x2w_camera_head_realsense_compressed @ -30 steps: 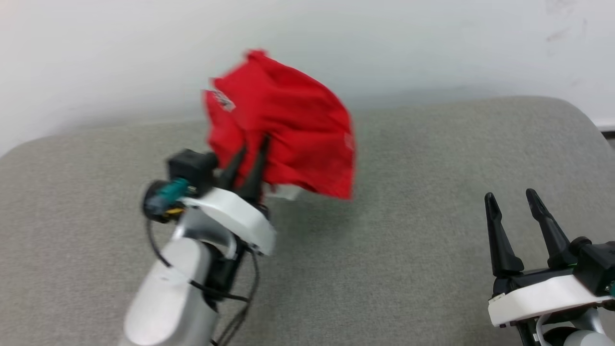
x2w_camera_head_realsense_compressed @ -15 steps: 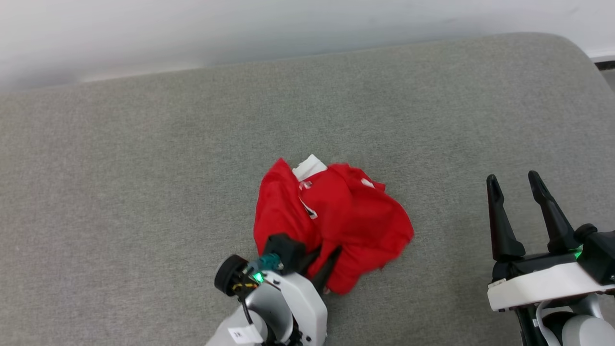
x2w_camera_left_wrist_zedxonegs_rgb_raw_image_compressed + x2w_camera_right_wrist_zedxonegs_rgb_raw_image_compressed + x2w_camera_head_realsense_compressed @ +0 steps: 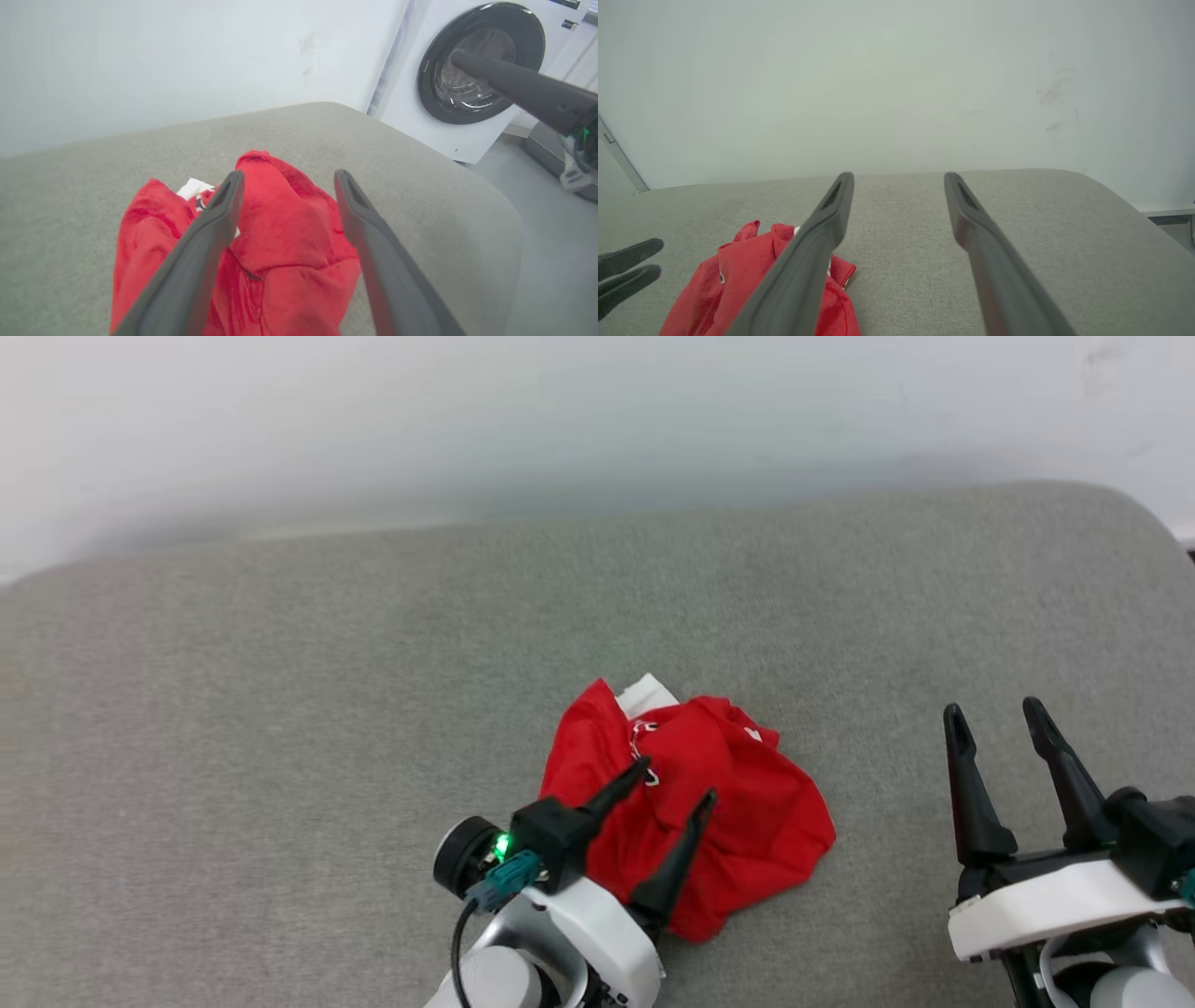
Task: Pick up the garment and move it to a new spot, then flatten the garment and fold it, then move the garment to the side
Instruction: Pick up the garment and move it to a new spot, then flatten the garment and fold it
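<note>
Garment (image 3: 738, 803) sits crumpled in a red heap on grey padded surface (image 3: 280, 709), close to robot-side edge, approx mid-width. White sleeve bit (image 3: 647, 694) pokes out on the heap's far side. L gripper (image 3: 678, 778) is over the heap's near-left part, fingers spread wide, no cloth pinched btwn them. R gripper (image 3: 991, 709) is also wide, empty, near robot-side right corner, well apart from cloth.
</note>
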Available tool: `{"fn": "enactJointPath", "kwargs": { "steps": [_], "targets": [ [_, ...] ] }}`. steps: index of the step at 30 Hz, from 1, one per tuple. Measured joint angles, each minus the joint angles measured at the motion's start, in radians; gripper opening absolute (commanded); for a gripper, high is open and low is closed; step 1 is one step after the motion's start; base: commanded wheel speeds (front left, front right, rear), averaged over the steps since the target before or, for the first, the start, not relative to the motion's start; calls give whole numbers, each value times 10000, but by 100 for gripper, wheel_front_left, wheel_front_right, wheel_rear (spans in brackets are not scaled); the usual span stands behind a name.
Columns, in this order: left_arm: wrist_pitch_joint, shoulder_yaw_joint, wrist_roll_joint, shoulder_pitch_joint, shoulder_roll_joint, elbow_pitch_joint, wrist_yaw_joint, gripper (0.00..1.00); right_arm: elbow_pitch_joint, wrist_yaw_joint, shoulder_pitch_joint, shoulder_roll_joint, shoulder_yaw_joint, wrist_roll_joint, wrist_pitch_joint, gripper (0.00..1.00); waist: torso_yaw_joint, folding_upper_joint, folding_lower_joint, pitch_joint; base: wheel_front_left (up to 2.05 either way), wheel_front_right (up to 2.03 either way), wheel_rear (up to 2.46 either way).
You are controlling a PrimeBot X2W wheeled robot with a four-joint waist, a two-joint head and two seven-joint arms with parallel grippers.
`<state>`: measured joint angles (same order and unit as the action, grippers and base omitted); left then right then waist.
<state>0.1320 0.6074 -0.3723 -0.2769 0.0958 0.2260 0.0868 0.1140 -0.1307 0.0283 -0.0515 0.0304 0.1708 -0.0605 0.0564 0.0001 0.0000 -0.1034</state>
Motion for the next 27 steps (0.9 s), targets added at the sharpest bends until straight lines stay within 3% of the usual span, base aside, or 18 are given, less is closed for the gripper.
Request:
{"fn": "enactJointPath", "kwargs": {
  "steps": [9, 10, 11, 19, 27],
  "targets": [
    [784, -1072, -125, 594, 311, -424, -1064, 100, 236, -2, -655, 0, 86, -176, 378, 100, -519, 0, 0, 930, 0, 0, 0],
    [1014, -1900, -270, 1035, 754, -527, -1661, 100, 453, -2, -843, 0, 90, -230, 577, 100, -822, 0, -1, 1123, 0, 0, 0],
    [1047, -2031, -272, 1136, 872, -537, -1751, 100, 483, -2, -901, 0, 102, -240, 594, 100, -870, 0, -1, 1150, 0, 0, 0],
    [1218, -2924, -368, 1914, 1517, -602, -2159, 100, 554, 0, -1406, 2, 309, -272, 803, 100, -1047, 0, -1, 1474, 0, 0, 0],
    [1191, -2865, -370, 2222, 1653, -677, -2188, 100, 560, -2, -1625, 0, 345, -161, 834, 100, -882, 0, 0, 1621, 0, 0, 0]
  ]
}}
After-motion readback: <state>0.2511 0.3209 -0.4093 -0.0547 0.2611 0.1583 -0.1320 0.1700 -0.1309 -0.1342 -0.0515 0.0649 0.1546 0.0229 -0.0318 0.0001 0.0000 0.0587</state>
